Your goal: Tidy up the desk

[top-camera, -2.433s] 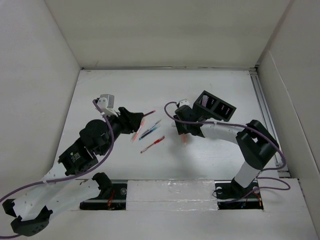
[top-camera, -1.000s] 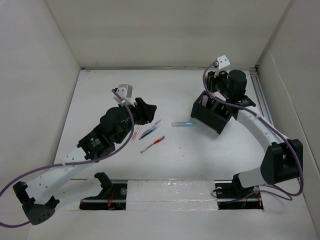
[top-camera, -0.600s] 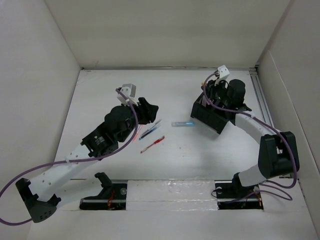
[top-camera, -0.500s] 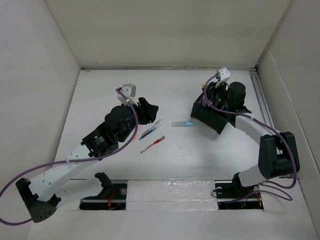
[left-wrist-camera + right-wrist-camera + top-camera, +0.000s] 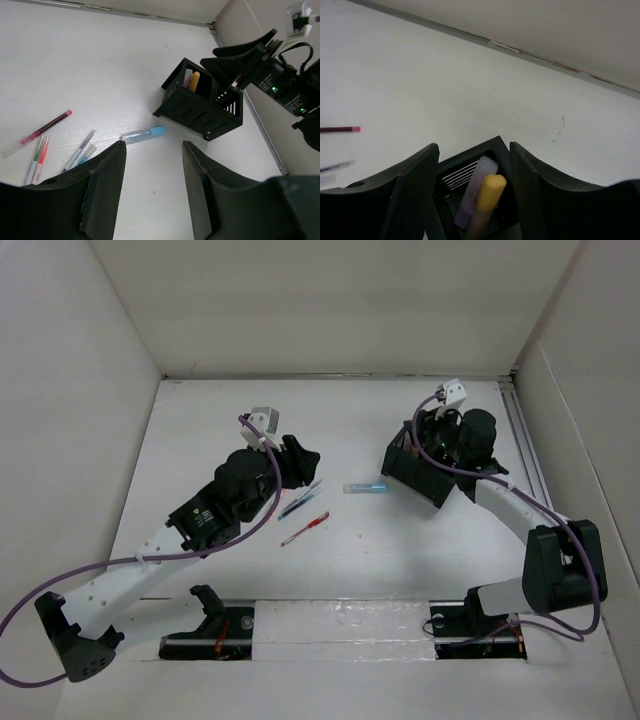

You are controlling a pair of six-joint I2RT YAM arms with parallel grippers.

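Desk (image 5: 400, 540) lies below the right gripper (image 5: 472, 148).

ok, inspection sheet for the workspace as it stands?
Surface: desk white, matte, no spills seen.
Job's things: organizer upright at far right, with a yellow marker and a lilac marker standing in one compartment. Blue-capped marker lies beside it. Red pen and other pens lie loose mid-desk.
Clutter: nothing seen.
Grippers: left gripper jaws apart, empty, near the loose pens. Right gripper jaws apart, above the organizer.
Cables: purple cables run along both arms, no snag seen.
Surroundings: white walls on three sides.
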